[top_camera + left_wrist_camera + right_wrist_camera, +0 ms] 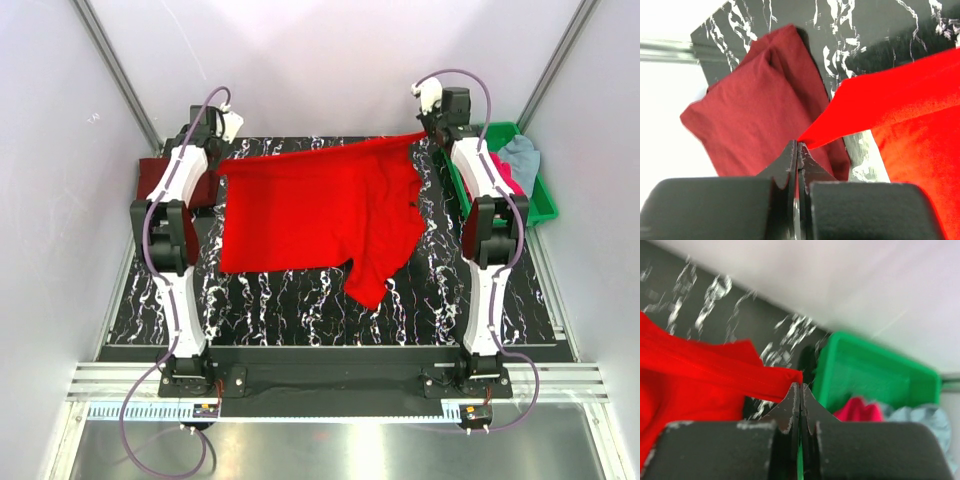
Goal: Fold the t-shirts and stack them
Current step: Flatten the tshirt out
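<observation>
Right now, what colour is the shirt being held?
The shirt is bright red, clearest in the top external view.

4 shirts in all: 1 bright red t-shirt (pixel 300 210), 1 dark maroon t-shirt (pixel 750 110) just left of the red one, plus 1 magenta-pink t-shirt (pixel 507 172) and 1 pale grey-blue t-shirt (pixel 522 155), both off to the red one's right. 1 green tray (pixel 543 205), same side. 1 table (pixel 280 300). 2 arms, so 2 claws: left claw (pixel 797 145), right claw (pixel 800 385).
</observation>
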You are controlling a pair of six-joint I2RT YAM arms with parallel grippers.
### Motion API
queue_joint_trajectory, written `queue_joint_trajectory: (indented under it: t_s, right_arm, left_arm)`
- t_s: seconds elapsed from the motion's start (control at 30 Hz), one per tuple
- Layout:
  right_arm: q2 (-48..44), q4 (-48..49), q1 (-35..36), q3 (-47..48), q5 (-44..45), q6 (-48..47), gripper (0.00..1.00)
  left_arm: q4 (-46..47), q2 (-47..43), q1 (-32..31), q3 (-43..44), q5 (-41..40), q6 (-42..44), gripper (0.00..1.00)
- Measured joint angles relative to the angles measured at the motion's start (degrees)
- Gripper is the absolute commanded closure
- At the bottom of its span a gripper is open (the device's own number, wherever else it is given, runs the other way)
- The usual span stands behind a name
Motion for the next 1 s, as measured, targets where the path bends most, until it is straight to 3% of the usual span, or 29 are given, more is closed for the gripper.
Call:
queue_joint_trajectory:
  t_s: [0.23, 0.43, 0.57, 0.7, 0.83, 1.0]
  right_arm:
    - [-12.3, -2.8, 0.6, -14.4, 0.8, 1.3, 1.00]
    - [-41.4, -7.5, 0.6, -27.5, 0.5, 6.1, 1.00]
    - [-60.8, -8.7, 0.6, -26.3, 0.4, 9.7, 1.00]
    - [-74.3, -11.0, 0.6, -22.2, 0.5, 12.9, 1.00]
    - [-80.1, -14.8, 0.5, -17.0, 0.6, 13.7, 1.00]
    - [-79.7, -18.9, 0.0, -8.6, 2.3, 11.2, 1.00]
  left_arm:
    - [-0.8, -11.9, -1.1, -7.6, 0.0, -1.7, 1.00]
    - [-1.2, -37.5, -2.6, -19.4, 0.8, -4.8, 1.00]
    - [-0.2, -52.7, -6.1, -23.5, -0.5, -5.5, 1.00]
    - [-0.5, -63.0, -12.2, -23.9, -1.2, -5.9, 1.00]
    - [-2.1, -67.5, -12.4, -20.5, -2.2, -6.6, 1.00]
    - [-3.8, -69.1, -12.3, -13.8, -3.5, -5.7, 1.00]
